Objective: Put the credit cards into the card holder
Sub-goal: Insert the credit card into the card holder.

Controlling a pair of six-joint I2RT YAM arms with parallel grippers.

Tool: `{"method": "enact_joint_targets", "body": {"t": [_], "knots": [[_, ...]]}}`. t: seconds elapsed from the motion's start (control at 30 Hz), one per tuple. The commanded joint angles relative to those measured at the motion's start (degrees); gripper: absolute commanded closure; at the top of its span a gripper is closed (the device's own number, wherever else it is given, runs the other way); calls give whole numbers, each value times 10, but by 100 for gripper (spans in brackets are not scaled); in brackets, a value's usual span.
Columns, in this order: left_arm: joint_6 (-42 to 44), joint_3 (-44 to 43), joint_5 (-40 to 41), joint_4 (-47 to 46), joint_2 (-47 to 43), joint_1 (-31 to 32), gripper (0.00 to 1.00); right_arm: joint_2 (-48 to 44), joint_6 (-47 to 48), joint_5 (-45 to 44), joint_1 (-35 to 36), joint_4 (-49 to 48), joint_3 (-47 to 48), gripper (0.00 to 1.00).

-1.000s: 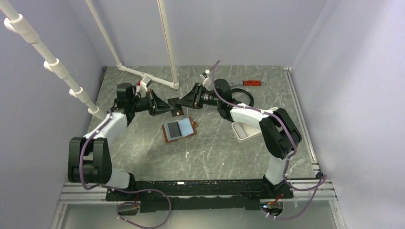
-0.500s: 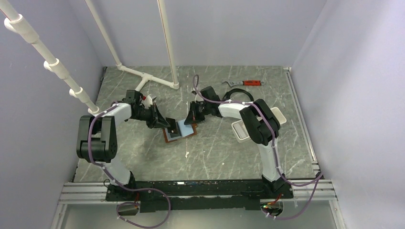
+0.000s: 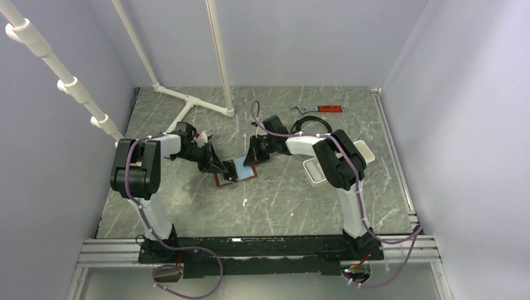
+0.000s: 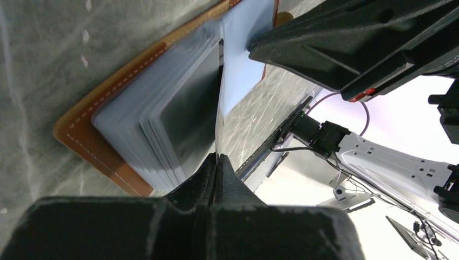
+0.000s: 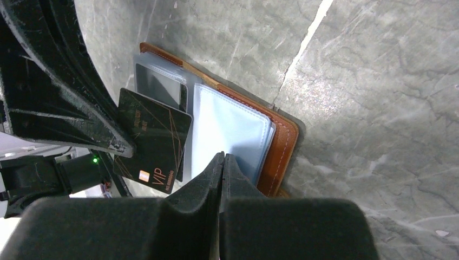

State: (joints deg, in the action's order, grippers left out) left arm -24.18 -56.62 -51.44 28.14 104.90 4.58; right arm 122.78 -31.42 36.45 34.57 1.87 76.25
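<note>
Grey marbled table [image 3: 281, 200], lilac walls. Card holder [image 5: 282, 142] lies open and flat, right between the two sets of fingers, clear sleeves [image 4: 135, 124] fanned inside. Left fingers [image 4: 216, 162] are pressed together on the edge of a dark card [image 5: 154, 141] with gold lines and "VIP" print. Card is tilted, far edge down near the holder's spine; can't tell if it is inside a sleeve. Greyish card [image 5: 157, 86] shows in a sleeve just beyond the held one. Right fingers [image 5: 222, 162] are pressed together, tips on the pale sleeve page on their side; can't tell if the page is nipped between them. Both finger sets near each other, not touching. White tray [image 3: 312, 176] sits to the right of the right fingers, beside that arm. Red-handled wrench [image 3: 328, 109] well apart from both, toward the back wall. White pipes [image 3: 194, 100] beyond the left fingers.
</note>
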Motion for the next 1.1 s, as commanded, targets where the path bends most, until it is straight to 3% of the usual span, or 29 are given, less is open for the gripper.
{"method": "enact_joint_targets", "body": {"t": [0.0,0.43,1.07], "knots": [[4,-26,-12,-4,24,-1,100,0,21,-20,-2,-3,-9,100],[-16,-54,43,47,59,1,100,-4,20,-27,-2,-4,-11,100],[-94,-66,102,106,21,28,100,-8,21,-30,-2,-6,-19,100]]}}
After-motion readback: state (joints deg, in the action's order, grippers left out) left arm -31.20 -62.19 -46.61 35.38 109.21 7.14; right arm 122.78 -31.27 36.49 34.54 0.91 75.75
